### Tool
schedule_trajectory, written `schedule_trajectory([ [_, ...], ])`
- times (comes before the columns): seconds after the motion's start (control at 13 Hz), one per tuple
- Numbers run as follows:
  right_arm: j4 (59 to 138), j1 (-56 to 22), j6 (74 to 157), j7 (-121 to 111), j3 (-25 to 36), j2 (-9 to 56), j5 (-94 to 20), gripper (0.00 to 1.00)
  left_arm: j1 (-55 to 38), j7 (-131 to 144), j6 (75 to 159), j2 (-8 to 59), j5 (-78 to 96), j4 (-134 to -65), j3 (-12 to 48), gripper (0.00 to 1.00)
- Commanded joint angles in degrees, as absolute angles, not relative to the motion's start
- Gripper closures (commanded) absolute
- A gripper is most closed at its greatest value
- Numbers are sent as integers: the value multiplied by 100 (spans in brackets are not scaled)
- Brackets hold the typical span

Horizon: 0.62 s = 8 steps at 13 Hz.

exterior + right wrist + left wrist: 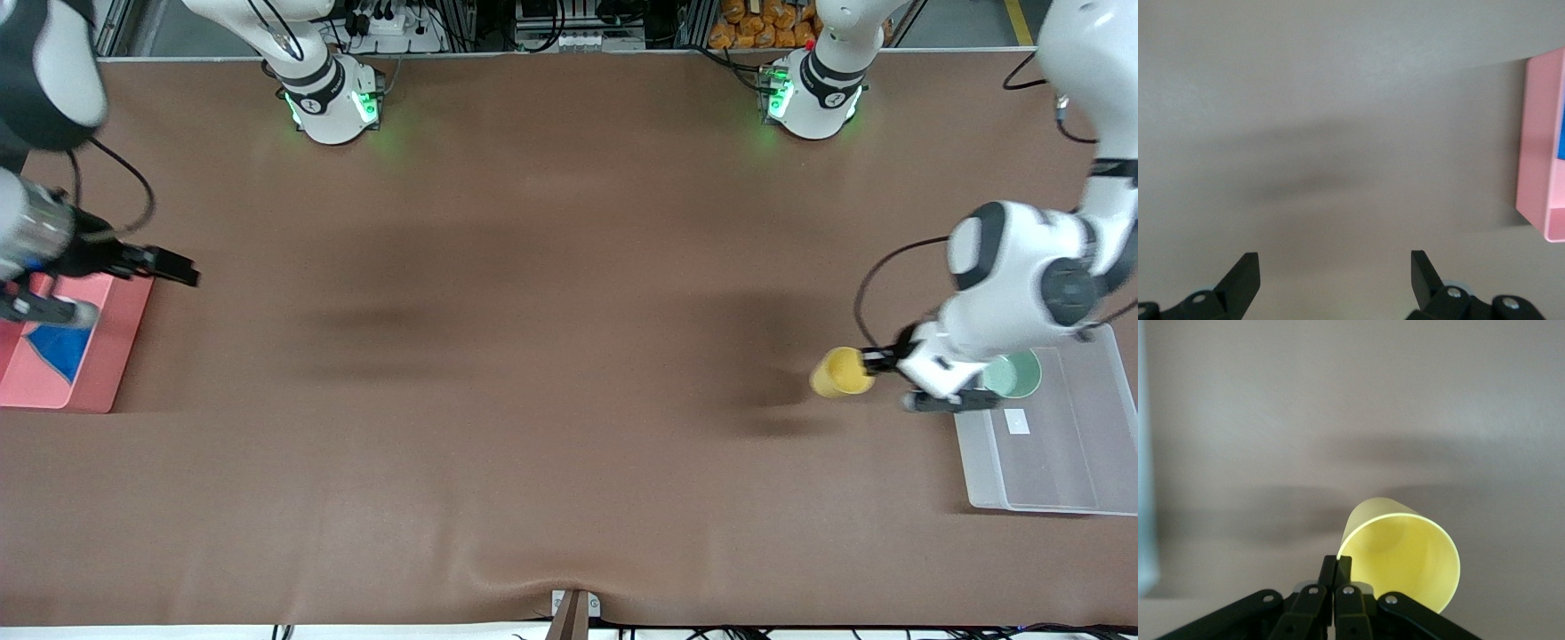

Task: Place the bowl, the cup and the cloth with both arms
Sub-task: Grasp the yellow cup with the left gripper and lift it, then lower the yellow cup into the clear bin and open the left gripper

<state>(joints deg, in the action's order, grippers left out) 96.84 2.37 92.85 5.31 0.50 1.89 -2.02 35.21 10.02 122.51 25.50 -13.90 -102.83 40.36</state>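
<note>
My left gripper [876, 360] is shut on the rim of the yellow cup [841, 372] and holds it tilted on its side above the brown table, beside the clear tray [1058, 462]. In the left wrist view the cup [1405, 553] shows its open mouth, with the gripper [1337, 565] pinching its rim. The mint-green bowl [1016, 375] stands in the clear tray, partly hidden by the left arm. The blue cloth [60, 351] lies in the pink tray [107, 356]. My right gripper [182, 267] is open and empty, up over the table beside the pink tray; its fingers [1245, 277] are spread wide.
The pink tray's edge shows in the right wrist view [1538, 147]. The brown mat [533, 356] covers the table between the two trays. The arm bases [333, 102] stand along the edge farthest from the front camera.
</note>
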Motion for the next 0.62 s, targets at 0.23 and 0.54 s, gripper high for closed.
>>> schedule_trajectory([
  [0.23,9960,299,9614,492,0,-361,-238,0,4604,-1700,11804,2899,-1503,-8704,3921,100],
  [0.54,9396,167,9624,510,-18,-272,-220,0,4553,-3136,11909,3681,-1468,-7666,3305,100],
])
